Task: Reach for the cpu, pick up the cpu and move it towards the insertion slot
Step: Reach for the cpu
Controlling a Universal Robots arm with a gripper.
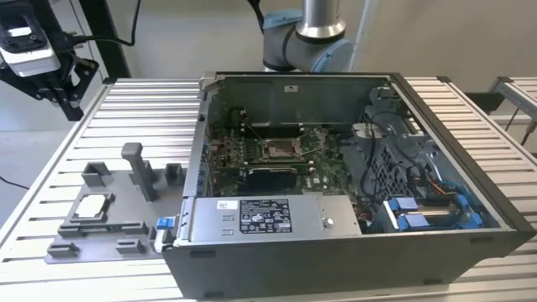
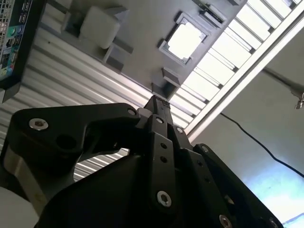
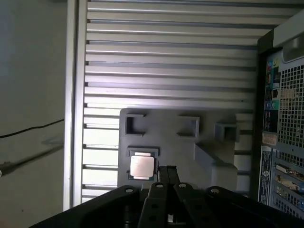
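The cpu (image 1: 92, 206) is a small pale square chip lying flat in a recess of the grey fixture plate (image 1: 126, 220) at the exterior view's left. It also shows in both wrist views, as the cpu (image 2: 184, 40) and the cpu (image 3: 142, 166). My gripper (image 1: 71, 104) hangs well above the fixture plate, apart from the chip. Its black fingers (image 2: 156, 102) stand together, shut on nothing, as do the fingertips (image 3: 166, 170). The insertion slot (image 1: 281, 149) is a metal-framed socket on the green board inside the open computer case.
The open computer case (image 1: 353, 189) takes up the table's middle and the exterior view's right, with its walls rising around the board. Grey fixture blocks (image 1: 138, 167) stand upright on the plate near the chip. The table is ribbed aluminium (image 1: 143, 107). A cable (image 3: 28, 129) runs across the floor.
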